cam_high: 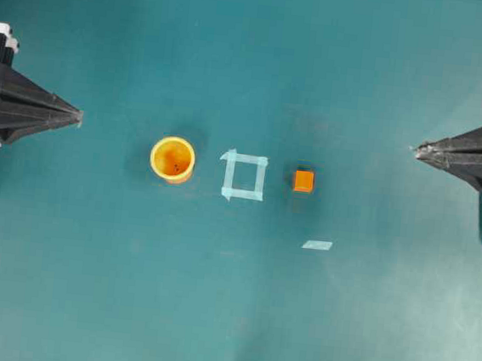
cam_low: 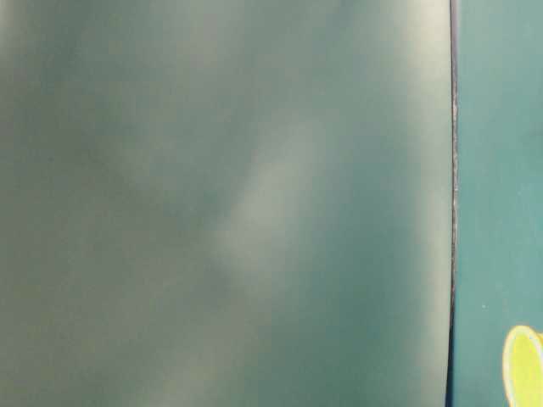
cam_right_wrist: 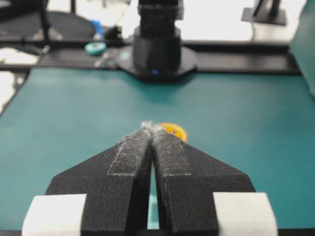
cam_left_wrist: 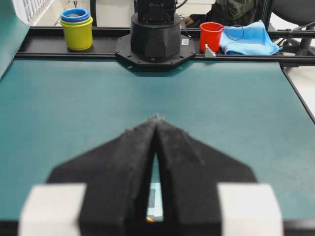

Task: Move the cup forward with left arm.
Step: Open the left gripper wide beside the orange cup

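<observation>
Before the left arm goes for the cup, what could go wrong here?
1. The left hand is shut and well short of the cup; approaching without opening, it could knock the cup over.
2. The tape square lies just past the cup, and the orange cube beyond it; an overshoot could drive the cup toward the cube.
3. The table-level view catches only the cup's edge, so contact is hard to check there.

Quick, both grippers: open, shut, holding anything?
Left gripper: jaws shut, holding nothing.
Right gripper: jaws shut, holding nothing.
</observation>
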Robot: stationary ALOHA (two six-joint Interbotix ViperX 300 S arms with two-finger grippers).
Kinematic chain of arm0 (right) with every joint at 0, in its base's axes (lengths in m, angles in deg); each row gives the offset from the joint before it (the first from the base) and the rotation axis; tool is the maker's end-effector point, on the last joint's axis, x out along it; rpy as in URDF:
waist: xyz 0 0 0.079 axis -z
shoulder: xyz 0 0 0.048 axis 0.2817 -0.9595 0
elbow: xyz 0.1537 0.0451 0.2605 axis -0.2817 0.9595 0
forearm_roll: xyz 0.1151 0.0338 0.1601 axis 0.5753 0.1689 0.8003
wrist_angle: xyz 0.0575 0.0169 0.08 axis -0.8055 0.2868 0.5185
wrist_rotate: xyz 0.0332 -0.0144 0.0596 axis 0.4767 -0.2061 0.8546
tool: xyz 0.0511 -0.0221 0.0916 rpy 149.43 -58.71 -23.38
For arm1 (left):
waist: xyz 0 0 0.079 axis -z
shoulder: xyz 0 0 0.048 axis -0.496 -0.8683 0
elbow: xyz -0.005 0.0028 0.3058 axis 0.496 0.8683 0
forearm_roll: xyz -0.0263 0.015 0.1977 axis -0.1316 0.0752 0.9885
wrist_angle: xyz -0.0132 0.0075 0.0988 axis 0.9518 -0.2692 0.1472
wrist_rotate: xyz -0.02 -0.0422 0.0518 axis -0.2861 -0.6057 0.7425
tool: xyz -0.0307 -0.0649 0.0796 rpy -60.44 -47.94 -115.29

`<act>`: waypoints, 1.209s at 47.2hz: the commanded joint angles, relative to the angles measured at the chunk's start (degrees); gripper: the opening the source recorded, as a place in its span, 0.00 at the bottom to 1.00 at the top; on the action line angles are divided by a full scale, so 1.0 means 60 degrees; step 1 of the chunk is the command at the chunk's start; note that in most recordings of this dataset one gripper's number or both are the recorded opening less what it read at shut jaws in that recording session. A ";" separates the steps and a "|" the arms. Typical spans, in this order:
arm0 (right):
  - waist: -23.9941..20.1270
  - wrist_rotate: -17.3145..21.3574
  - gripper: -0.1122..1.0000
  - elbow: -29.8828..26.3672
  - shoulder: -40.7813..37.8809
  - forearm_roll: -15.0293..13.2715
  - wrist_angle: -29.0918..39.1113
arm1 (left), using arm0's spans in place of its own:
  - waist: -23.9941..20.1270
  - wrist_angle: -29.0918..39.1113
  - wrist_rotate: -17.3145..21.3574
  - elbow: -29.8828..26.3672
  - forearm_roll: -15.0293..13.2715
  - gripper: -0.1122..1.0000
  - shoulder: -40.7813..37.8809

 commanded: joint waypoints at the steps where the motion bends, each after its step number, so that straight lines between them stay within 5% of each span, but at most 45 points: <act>1: -0.0029 0.0044 0.10 -0.0396 -0.0044 0.0029 -0.0073 | -0.0015 0.0278 0.0059 -0.0103 0.0015 0.10 -0.0059; 26: 0.0000 0.0029 0.10 -0.0791 -0.0293 0.0044 0.0293 | -0.0220 0.1245 0.0073 -0.0103 0.0015 0.12 -0.0059; 33: 0.0000 0.0029 0.10 -0.0864 -0.0308 0.0029 0.0293 | -0.0220 0.1567 0.0000 -0.0117 0.0015 0.30 -0.0059; 42: 0.0015 0.0029 0.10 -0.0908 -0.0308 0.0029 0.0293 | -0.0220 0.1890 -0.0117 -0.0103 0.0029 0.75 -0.0073; 57: 0.0029 0.0029 0.10 -0.0938 -0.0322 0.0029 0.0293 | -0.0264 0.2212 -0.0029 0.0000 0.0015 0.76 -0.0879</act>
